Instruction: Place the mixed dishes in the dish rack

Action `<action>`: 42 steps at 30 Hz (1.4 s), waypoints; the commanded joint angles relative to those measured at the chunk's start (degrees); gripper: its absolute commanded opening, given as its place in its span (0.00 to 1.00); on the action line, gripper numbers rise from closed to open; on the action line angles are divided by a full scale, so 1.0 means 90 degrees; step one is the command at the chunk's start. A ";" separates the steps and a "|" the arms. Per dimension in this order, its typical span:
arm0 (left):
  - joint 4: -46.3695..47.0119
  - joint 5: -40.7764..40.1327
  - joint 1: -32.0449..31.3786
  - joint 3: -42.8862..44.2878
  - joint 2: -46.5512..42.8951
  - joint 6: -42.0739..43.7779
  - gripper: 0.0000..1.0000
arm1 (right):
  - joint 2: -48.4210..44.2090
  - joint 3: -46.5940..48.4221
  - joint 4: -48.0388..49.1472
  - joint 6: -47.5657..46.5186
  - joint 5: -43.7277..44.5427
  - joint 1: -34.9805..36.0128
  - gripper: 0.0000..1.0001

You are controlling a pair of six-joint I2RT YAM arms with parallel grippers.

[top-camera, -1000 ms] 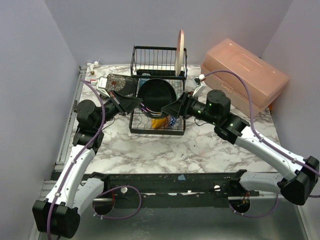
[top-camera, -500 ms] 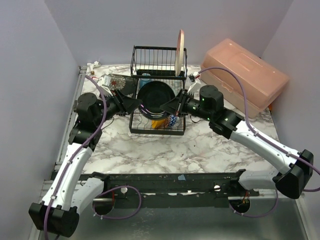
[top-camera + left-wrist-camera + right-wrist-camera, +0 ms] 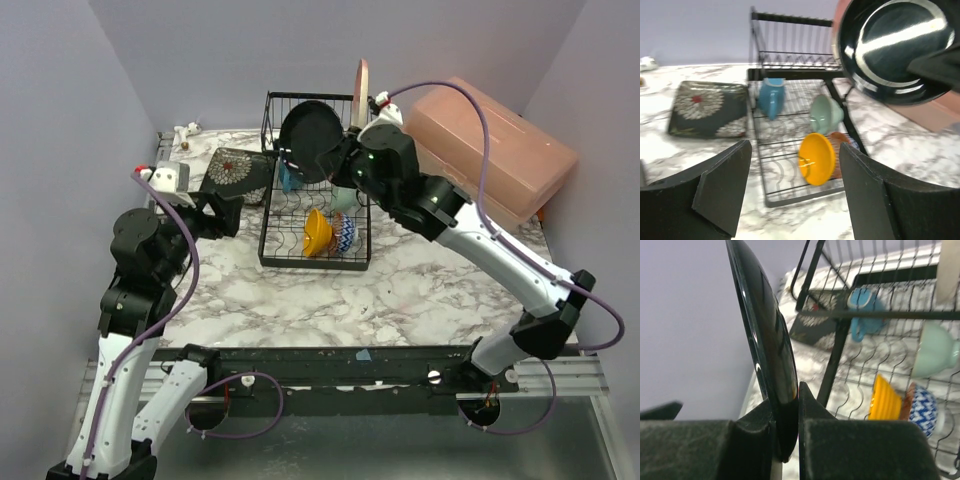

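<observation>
Shows the black round plate (image 3: pixel 308 138) lifted since a second ago from low over the dish rack (image 3: pixel 312 265) to a spot above its taller rear section, and the left gripper (image 3: pixel 222 215) drawn back off the plate's rim. Finds that gripper, at far left, spread wide and empty over the marble table (image 3: pixel 400 290). Catches, just right of it, the black square patterned plate (image 3: pixel 238 170) flat on the table beside the rack. Takes in, inside the rack, the blue mug (image 3: pixel 288 178), mint-green bowl (image 3: pixel 345 198), orange bowl (image 3: pixel 318 232) and small patterned bowl (image 3: pixel 344 236) just beside the orange one. Has the round plate tilted on edge, pinched at its rim by the right gripper (image 3: pixel 338 160), jaws narrow on it. Puts the beige-pink round plate (image 3: pixel 361 95) upright in the rear section, and the pink plastic box (image 3: pixel 500 150) at far right.
</observation>
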 commanded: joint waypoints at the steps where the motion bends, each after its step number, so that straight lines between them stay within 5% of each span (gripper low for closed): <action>1: 0.0084 -0.1343 -0.0041 -0.0783 -0.0304 0.0803 0.74 | 0.0908 0.1540 -0.1260 -0.0623 0.2166 0.0277 0.00; 8: 0.0583 -0.1738 -0.0060 -0.1606 -0.0649 0.0955 0.74 | 0.2781 0.4251 -0.2411 -0.1344 0.3950 0.0383 0.00; 16: 0.0682 -0.1540 -0.0070 -0.1678 -0.0592 0.0868 0.73 | 0.3371 0.4278 -0.0695 -0.3090 0.5501 0.0427 0.00; 20: 0.0682 -0.1527 -0.0080 -0.1698 -0.0561 0.0863 0.73 | 0.3667 0.4038 0.0893 -0.4640 0.6331 0.0430 0.00; 29: 0.0682 -0.1502 -0.0089 -0.1711 -0.0615 0.0868 0.73 | 0.4438 0.3254 0.6672 -0.9373 0.6905 0.0419 0.00; 32: 0.0680 -0.1481 -0.0094 -0.1717 -0.0617 0.0863 0.73 | 0.4621 0.3402 0.6150 -0.8986 0.6781 0.0414 0.00; 36: 0.0682 -0.1448 -0.0095 -0.1712 -0.0617 0.0867 0.73 | 0.4668 0.4063 0.3213 -0.6542 0.6217 0.0375 0.00; 42: 0.0680 -0.1439 -0.0099 -0.1717 -0.0613 0.0858 0.73 | 0.4743 0.4462 0.1947 -0.5410 0.5775 0.0210 0.00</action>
